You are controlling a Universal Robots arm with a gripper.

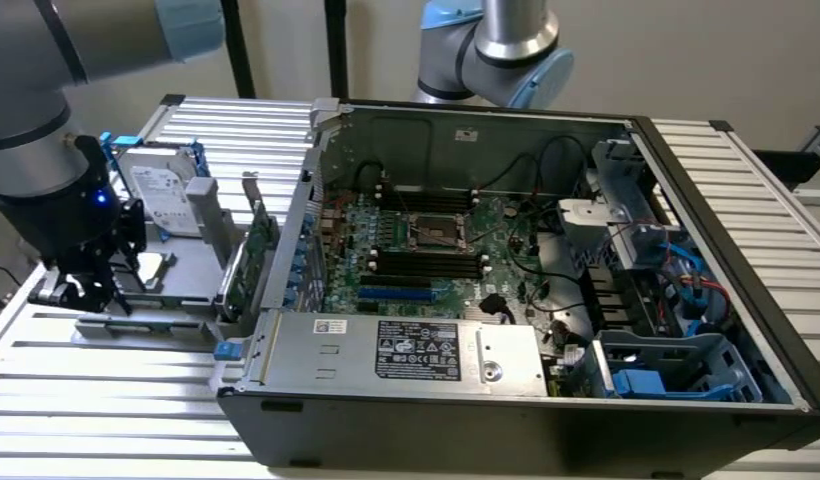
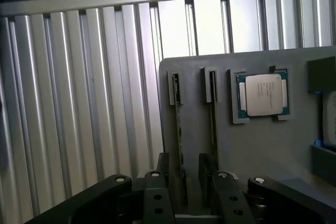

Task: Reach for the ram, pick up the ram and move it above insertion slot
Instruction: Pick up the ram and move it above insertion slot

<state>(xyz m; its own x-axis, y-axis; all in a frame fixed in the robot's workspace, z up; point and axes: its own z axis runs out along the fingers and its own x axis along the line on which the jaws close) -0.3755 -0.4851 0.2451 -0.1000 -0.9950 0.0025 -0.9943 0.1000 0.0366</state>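
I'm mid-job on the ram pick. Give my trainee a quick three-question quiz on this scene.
1. True or false: the gripper is at the gray tray, outside the computer case.
2. How many ram sticks stand in the tray? A one, B two, C four.
3. Fill in: beside the sticks sits a square ____.
Key: 1 true; 2 B; 3 processor.

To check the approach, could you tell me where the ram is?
In the wrist view, two ram sticks stand on edge in the grey holder beside the processor, by the gripper.
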